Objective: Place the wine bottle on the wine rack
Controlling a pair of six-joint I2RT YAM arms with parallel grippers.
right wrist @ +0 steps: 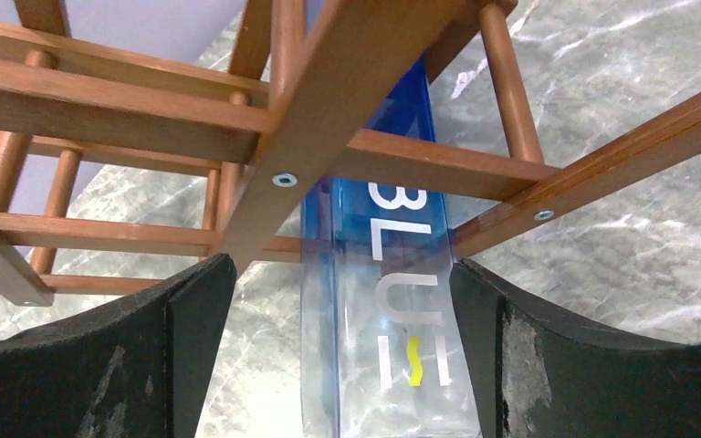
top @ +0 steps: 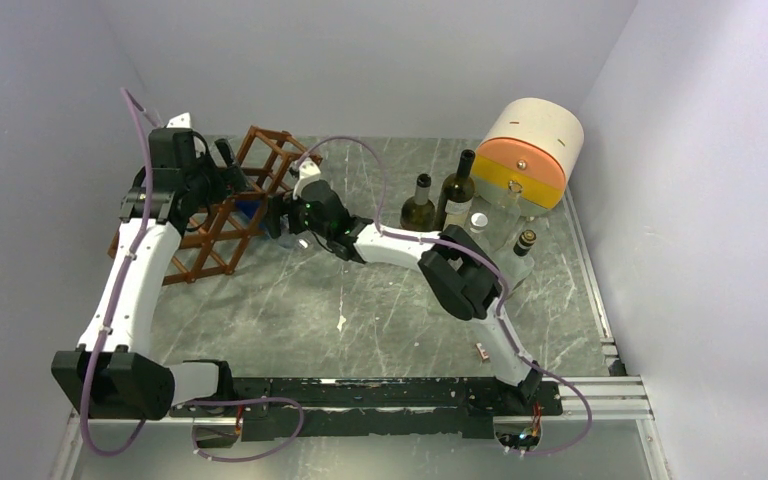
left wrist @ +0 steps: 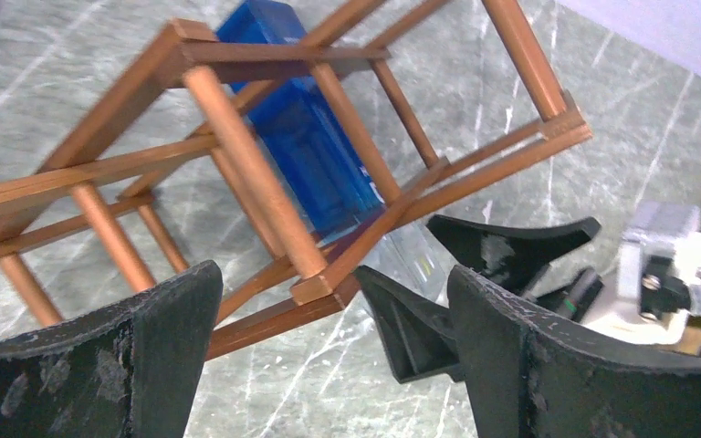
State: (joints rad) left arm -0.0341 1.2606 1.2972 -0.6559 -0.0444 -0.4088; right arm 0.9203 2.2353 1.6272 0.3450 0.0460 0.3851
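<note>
Nearest the lens, right gripper (right wrist: 336,292) fingers (right wrist: 173,365) are spread either side of the wine bottle (right wrist: 392,292) (blue, lettered "BLU"), which is lodged inside the wine rack (right wrist: 329,100). From overhead, that lettering cannot be read. The left gripper (left wrist: 333,283) is seen spread apart around a rack corner.

A grey marbled table (top: 360,310) carries a reddish-brown wooden lattice wine rack (top: 222,240) at far left, two upright dark glass bottles (top: 418,205) mid-right, and a cream-and-orange cylindrical container (top: 532,150) in the far right corner.
</note>
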